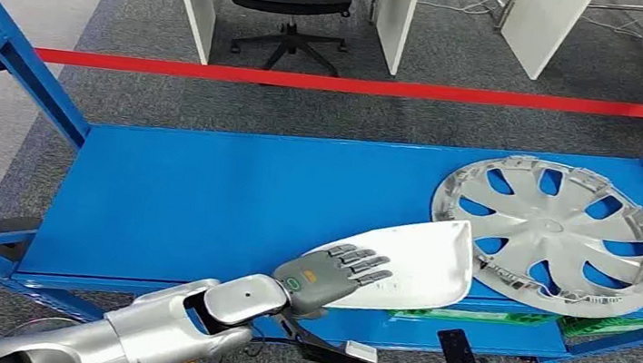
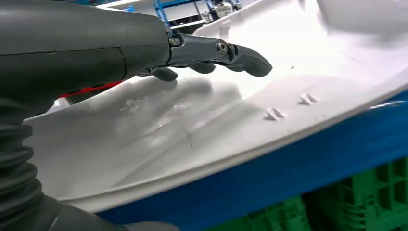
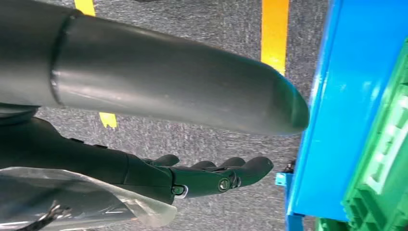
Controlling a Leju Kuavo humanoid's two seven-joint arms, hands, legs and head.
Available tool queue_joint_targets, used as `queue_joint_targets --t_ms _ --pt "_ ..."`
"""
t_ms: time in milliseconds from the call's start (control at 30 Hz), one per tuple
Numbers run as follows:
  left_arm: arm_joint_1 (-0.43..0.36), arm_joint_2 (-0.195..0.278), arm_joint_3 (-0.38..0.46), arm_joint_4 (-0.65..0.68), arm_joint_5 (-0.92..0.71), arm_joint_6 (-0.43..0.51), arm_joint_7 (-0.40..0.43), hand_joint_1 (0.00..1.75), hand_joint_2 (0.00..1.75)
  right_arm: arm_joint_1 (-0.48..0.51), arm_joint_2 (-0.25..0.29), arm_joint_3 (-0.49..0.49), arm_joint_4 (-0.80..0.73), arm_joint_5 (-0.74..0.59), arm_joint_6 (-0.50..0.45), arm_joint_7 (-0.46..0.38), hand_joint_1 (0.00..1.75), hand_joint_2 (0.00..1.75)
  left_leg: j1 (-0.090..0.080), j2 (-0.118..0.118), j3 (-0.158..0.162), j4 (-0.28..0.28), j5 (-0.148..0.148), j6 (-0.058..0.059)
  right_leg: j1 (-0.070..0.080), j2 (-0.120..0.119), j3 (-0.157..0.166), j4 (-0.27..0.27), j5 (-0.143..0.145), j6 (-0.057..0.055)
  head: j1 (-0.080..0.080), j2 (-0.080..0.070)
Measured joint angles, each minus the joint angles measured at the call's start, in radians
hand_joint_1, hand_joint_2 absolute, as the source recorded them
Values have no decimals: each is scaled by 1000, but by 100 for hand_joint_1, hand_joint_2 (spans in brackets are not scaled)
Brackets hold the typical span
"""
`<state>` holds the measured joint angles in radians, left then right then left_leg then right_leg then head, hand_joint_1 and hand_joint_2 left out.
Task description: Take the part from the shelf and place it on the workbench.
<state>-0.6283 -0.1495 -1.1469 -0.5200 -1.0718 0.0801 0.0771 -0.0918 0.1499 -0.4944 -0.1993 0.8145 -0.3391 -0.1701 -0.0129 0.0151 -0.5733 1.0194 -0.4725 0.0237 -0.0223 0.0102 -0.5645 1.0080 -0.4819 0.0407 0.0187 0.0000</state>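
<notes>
- Far side: a black wheeled office chair (image 1: 288,0) stands on grey carpet behind a red barrier strap (image 1: 356,85), well beyond everything the fingers reach.
- The blue metal shelf (image 1: 207,187) spreads wide, its bare deck stretching away from the fingers.
- Left hand (image 1: 330,277) lies on the near end of the white curved plastic part (image 1: 418,261); dark fingers (image 2: 231,53) are spread flat over the top face. The thumb is hidden, so I cannot tell whether it grips.
- The part sits on the shelf's front edge, its far tip touching the next item.
- Just beyond the fingertips: a silver spoked plastic wheel cover (image 1: 554,231), lying flat on the shelf.
- Green plastic crates (image 2: 365,202) sit below the shelf edge.
- Right hand (image 3: 192,175) hangs beside the shelf front above the carpet, fingers loosely apart, holding nothing.
</notes>
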Motion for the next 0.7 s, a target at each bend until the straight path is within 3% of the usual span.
queue_joint_targets --t_ms 433,567,700 --pt "-28 -15 34 0 -8 6 0 0 175 -26 0 0 -2 0 -4 -5 0 0 0 0 0 0 0 0 0 0 0 0 0 0 0 0" --pt "-30 -23 48 0 -7 15 -8 175 175 -25 0 -1 -2 0 -7 -13 0 0 0 0 0 0 0 0 0 0 0 0 0 0 0 0" --pt "-36 -29 64 0 -6 17 -26 175 175 -26 0 -1 -2 0 -6 -17 0 0 0 0 0 0 0 1 0 0 0 0 1 0 0 0"
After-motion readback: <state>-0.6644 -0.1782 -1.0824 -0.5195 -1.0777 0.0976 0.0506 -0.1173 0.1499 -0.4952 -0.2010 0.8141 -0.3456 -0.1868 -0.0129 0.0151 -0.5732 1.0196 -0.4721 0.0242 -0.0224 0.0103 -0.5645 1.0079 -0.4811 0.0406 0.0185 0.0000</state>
